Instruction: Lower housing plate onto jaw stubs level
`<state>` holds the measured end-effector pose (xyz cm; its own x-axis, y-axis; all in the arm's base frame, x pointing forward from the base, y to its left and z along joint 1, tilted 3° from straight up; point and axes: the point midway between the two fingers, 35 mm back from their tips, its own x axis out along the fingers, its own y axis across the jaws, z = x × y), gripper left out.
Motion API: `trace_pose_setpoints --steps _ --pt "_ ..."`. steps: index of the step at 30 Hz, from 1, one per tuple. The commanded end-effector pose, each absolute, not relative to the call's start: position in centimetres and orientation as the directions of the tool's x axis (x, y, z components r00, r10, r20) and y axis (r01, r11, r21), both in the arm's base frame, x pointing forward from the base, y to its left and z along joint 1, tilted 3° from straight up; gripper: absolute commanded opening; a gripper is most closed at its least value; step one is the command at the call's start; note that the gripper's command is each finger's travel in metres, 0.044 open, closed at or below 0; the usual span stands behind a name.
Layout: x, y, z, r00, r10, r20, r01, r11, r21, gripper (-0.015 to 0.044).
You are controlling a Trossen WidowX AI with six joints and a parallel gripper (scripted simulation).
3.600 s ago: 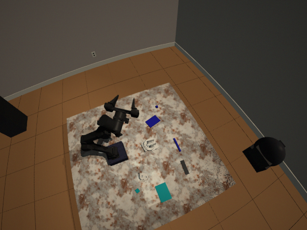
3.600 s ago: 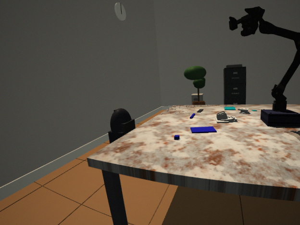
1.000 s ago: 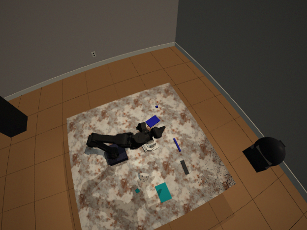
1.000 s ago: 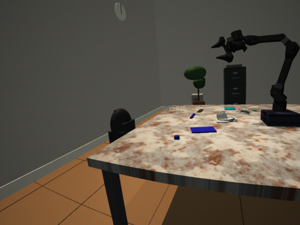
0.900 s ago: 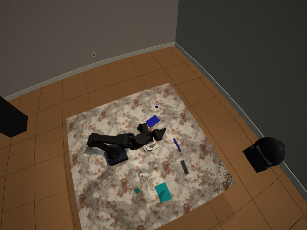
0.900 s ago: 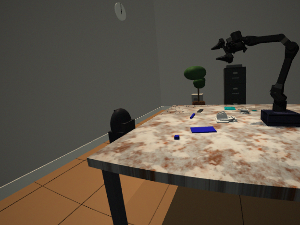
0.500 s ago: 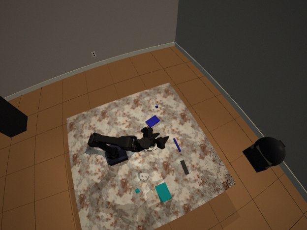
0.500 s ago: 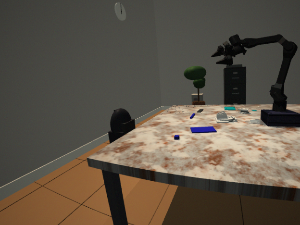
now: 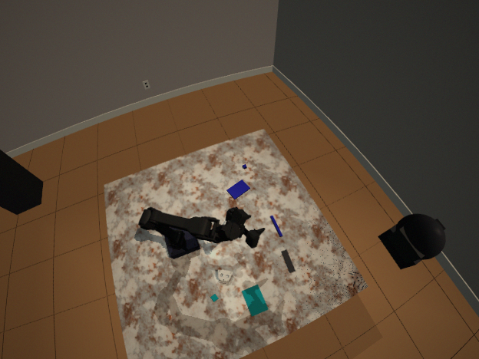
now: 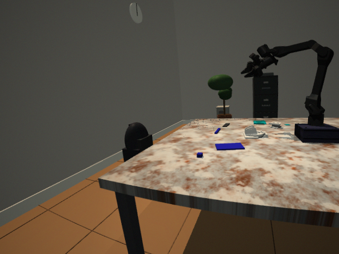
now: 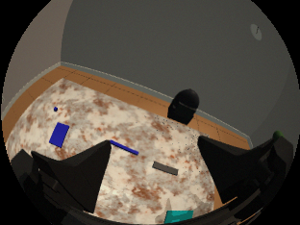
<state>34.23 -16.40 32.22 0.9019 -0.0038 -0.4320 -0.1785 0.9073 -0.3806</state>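
The pale housing plate (image 9: 223, 276) (image 10: 275, 125), which shows two small round marks in the top view, lies on the table apart from the jaw assembly. The white jaw assembly (image 10: 254, 134) sits on the table in the exterior view, with a ridged curved part standing up from its flat base. The arm hides it in the top view, and it is not seen in the wrist view. The pins and stubs are too small to tell. My gripper (image 9: 257, 222) (image 10: 243, 75) (image 11: 155, 143) is open and empty, high above the table, with its fingers spread wide.
On the table (image 9: 154, 185) (image 10: 164, 169) lie a blue plate (image 9: 238, 189) (image 10: 229, 146) (image 11: 59, 135), a small blue cube (image 9: 244, 166) (image 10: 199, 154), a blue bar (image 9: 275, 225) (image 11: 124, 147), a dark bar (image 9: 288, 261) (image 11: 164, 167), a teal plate (image 9: 255, 300) (image 10: 259, 122) and a small teal piece (image 9: 214, 298).
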Motion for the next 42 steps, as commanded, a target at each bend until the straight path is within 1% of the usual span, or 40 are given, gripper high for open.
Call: trace_pose_setpoints --steps 1,11,21,31,42 --pt "34.1 -17.3 30.7 0.881 -0.026 -0.473 -0.133 0.945 -0.299 0.0440" --pt "33.1 -19.3 28.0 0.829 -0.083 -0.554 0.017 0.992 -0.122 0.0440" --pt "32.0 -20.9 25.4 0.766 -0.124 -0.630 0.197 0.979 0.046 0.0440" --pt "30.5 -22.3 22.8 0.694 -0.155 -0.703 0.390 0.902 0.186 0.0440" --pt "28.7 -23.5 20.1 0.603 -0.176 -0.778 0.596 0.748 0.292 0.0440"
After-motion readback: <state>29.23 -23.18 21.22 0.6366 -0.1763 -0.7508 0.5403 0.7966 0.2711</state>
